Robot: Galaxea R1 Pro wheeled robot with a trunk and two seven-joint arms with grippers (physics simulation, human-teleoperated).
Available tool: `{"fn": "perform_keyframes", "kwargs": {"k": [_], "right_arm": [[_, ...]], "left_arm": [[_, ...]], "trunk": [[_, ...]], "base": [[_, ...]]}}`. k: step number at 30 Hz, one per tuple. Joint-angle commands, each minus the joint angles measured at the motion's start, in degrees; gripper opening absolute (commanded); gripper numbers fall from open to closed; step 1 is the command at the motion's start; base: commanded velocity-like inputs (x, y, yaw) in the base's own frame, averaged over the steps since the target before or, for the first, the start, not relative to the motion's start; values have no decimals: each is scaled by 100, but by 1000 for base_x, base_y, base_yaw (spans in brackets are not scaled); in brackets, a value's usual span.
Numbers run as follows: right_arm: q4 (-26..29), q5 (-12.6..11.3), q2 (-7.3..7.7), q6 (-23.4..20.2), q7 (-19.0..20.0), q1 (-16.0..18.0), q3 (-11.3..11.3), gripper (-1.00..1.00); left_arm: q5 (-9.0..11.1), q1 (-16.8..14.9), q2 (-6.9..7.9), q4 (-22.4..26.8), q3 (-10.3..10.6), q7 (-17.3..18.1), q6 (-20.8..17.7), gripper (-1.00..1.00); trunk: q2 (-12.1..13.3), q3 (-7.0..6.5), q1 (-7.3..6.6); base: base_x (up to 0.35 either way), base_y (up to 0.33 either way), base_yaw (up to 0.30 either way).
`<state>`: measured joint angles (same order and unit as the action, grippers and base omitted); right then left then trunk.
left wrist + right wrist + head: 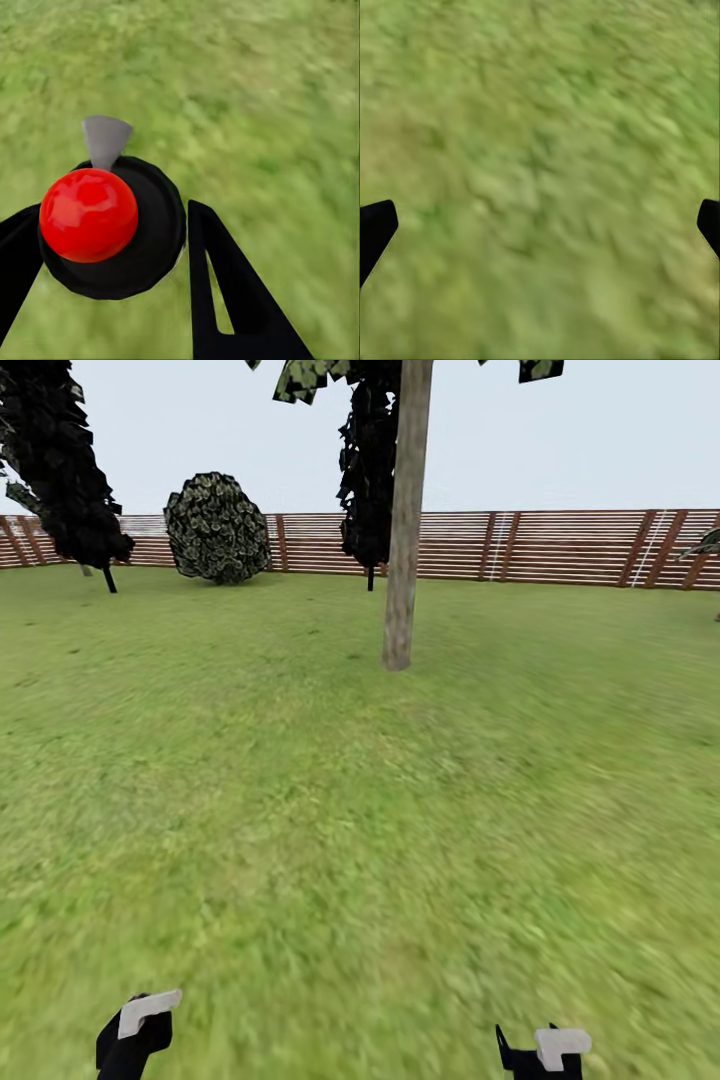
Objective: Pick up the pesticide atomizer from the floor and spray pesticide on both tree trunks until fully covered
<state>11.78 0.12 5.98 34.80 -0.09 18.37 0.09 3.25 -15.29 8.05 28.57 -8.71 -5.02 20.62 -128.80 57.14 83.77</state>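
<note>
Clamped between the black fingers of the left gripper (pixel 112 247): a black round-bodied pesticide atomizer (pixel 142 240) with glossy red ball cap and grey nozzle, held above the blotchy green grass floor (pixel 330 840). Spread wide and empty over the same grass, the right gripper (pixel 540 225). Well beyond the atomizer, a thick mottled grey-brown tree trunk (pixel 405 530); behind the trunk, a brown slatted wooden fence (pixel 560 547).

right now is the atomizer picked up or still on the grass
Picked up: the left gripper holds the pesticide atomizer, its red knob and black body between the fingers, above the grass.
</note>
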Motion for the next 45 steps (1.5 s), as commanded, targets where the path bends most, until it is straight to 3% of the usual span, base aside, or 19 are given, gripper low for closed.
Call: {"fn": "perform_keyframes", "kwargs": {"k": [1,45], "right_arm": [[0,1,0,0,0,0,0,100],[-9,19,-18,0,27,0,9,100]], "left_arm": [[0,0,-1,0,0,0,1,-100],[0,-4,4,-26,-78,1,28,-100]], "trunk": [[0,0,0],[0,0,0]], "base": [[339,0,0],[339,0,-39]]}}
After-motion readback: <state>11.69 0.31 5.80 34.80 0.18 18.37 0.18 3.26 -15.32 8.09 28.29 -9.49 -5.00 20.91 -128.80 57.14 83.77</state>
